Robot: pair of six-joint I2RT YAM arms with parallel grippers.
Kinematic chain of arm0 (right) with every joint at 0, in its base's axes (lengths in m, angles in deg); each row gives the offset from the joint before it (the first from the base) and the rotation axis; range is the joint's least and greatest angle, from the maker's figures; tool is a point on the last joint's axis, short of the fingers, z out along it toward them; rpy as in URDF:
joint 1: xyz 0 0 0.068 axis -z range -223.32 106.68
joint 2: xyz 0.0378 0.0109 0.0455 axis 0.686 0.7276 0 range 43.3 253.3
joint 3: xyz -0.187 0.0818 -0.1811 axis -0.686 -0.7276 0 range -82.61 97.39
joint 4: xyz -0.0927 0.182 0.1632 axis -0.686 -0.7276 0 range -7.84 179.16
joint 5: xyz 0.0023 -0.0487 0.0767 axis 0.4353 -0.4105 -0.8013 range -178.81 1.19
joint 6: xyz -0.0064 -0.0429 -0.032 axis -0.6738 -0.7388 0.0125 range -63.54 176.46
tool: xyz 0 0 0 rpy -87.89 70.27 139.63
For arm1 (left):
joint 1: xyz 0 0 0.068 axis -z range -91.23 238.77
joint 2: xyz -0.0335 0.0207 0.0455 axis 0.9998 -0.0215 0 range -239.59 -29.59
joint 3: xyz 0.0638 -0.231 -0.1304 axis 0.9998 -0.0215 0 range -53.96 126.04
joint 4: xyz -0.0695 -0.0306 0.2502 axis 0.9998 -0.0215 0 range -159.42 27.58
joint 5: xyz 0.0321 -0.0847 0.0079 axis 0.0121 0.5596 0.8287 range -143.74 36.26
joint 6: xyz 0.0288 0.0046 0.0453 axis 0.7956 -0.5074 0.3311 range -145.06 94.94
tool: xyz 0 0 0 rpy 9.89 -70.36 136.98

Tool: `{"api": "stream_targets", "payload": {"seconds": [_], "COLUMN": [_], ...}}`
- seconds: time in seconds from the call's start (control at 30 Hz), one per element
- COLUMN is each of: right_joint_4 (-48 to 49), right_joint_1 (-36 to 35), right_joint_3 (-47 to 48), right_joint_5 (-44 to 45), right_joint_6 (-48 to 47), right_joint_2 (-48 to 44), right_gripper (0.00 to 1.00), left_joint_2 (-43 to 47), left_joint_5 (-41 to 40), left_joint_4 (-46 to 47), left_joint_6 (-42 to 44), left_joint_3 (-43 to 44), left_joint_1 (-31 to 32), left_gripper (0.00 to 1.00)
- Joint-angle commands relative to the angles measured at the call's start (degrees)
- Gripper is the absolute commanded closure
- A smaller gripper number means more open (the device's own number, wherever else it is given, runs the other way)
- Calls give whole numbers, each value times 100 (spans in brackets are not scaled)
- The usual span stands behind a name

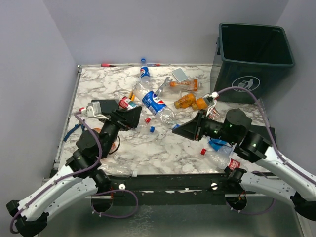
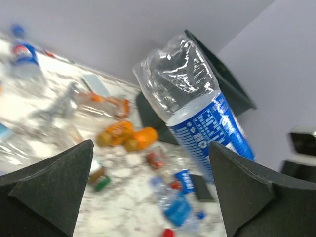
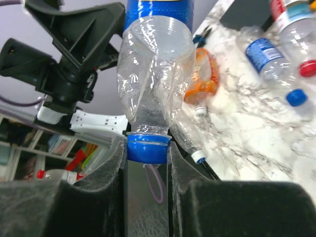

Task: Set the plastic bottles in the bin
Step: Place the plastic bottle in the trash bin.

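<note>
Right gripper (image 3: 146, 144) clenched on blue-labelled bottle (image 3: 155, 84); left gripper (image 2: 150, 148) released.
The grip was on the blue cap (image 3: 148, 151); the bottle lay over the tabletop (image 1: 148, 148) centre, well apart from the bin (image 1: 232, 74).

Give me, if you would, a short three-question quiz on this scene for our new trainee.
1. True or false: the left gripper is clamped on the blue-labelled bottle.
2. Which part of that bottle does the right gripper hold? A) the label B) the blue cap C) the base
3. Fill in: the bin stands at the far ____ of the table.
Key: 1 false, its jaws stand open, clear of the bottle; 2 B; 3 right.
</note>
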Motion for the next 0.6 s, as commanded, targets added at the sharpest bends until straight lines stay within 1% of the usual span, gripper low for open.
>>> {"api": "stream_targets", "payload": {"seconds": [0.0, 0.07, 0.13, 0.2, 0.27, 0.33, 0.4, 0.5, 0.57], "right_joint_4": [-2556, -3031, -3264, -3491, -3838, -4138, -4310, -4406, -4434], "right_joint_1": [-14, -14, -14, -14, -14, -14, -14, -14, -14], "right_joint_3": [1086, 1342, 1465, 1584, 1728, 1900, 2054, 2245, 2392], "right_joint_5": [984, 1030, 1039, 1054, 1105, 1145, 1110, 1087, 1051], "right_joint_6": [-594, -648, -679, -747, -860, -997, -1102, -1184, -1246], "right_joint_2": [-73, 39, 123, 256, 413, 597, 739, 906, 1029], "right_gripper": [100, 100, 100, 100, 100, 100, 100, 100, 100], "left_joint_2": [-287, -631, -861, -879, -673, -644, -758, -829, -880], "left_joint_5": [-7, 14, 198, 1129, 1939, 2262, 2244, 2419, 2423], "left_joint_4": [-1200, -1373, -1367, -1206, -1013, -1070, -1197, -1363, -1499], "left_joint_6": [3295, 4124, 4857, 5823, 7149, 8342, 9005, 9637, 9903], "left_joint_3": [921, 1251, 1427, 1406, 1085, 928, 943, 843, 770], "left_joint_1": [-30, -28, -29, -24, -30, -19, 13, 121, 316], "left_gripper": [1, 1, 1, 1, 1, 1, 1, 1, 1]}}
